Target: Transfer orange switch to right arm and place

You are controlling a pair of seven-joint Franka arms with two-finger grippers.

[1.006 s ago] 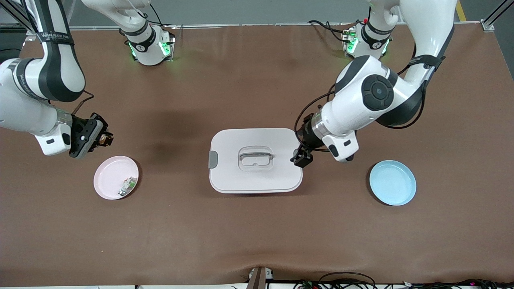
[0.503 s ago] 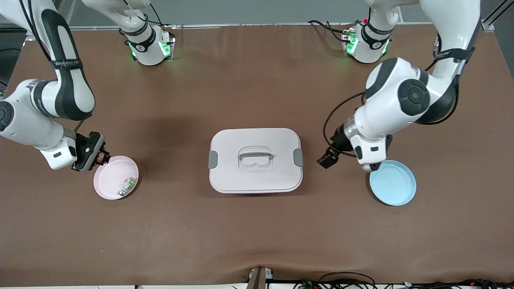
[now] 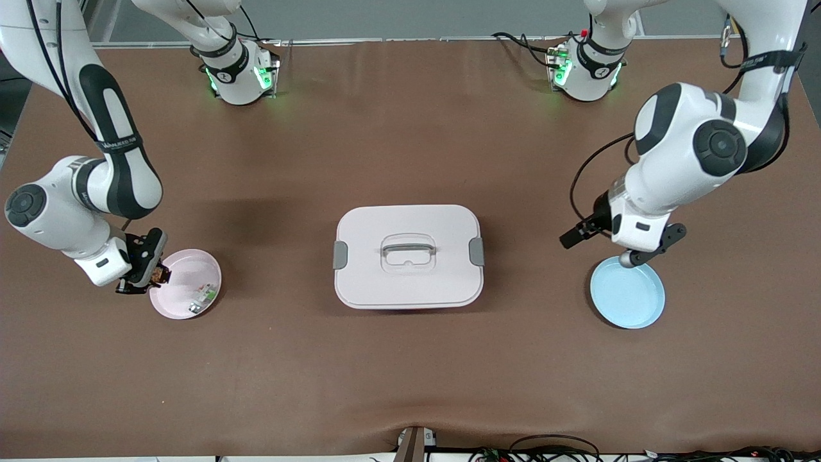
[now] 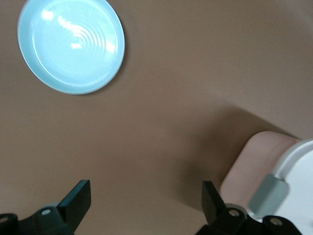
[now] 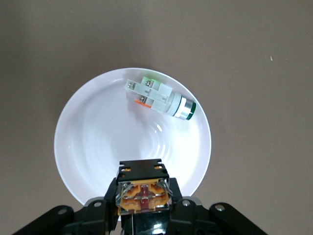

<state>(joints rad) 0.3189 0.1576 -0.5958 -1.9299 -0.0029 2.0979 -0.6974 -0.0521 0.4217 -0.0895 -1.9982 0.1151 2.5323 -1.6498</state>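
My right gripper (image 3: 152,274) is clamped tight on the orange switch (image 5: 143,192), a tiny black rectangular block with an orange middle, and holds it over the rim of the shallow pale pink round plate (image 3: 176,292) at the right arm's end of the table, at about nine o'clock on that plate as the front camera sees it. In the right wrist view the switch sits square between my fingertips, just inside the plate's edge. The small white-and-green cylindrical part (image 5: 160,97) already lies in the plate at about five o'clock in the front view, apart from my load. My left gripper (image 3: 573,235) stands wide open and empty, over bare brown tabletop (image 3: 410,372) at about ten o'clock of the light blue round plate (image 3: 627,292); that arm is waiting. The white rectangular lidded box with grey clips (image 3: 408,255) sits between the two plates. Risks, as I judge them: releasing this close to the rim could tip the switch onto the lip and let it roll off to the table; pushing much deeper in could knock the white-and-green part; letting go from height could make so small a block bounce out. Against a second ago: my right gripper was above the table at about eleven o'clock of the pink plate and has since come down to its rim, while my left gripper has drawn away from the box's edge toward the blue plate.
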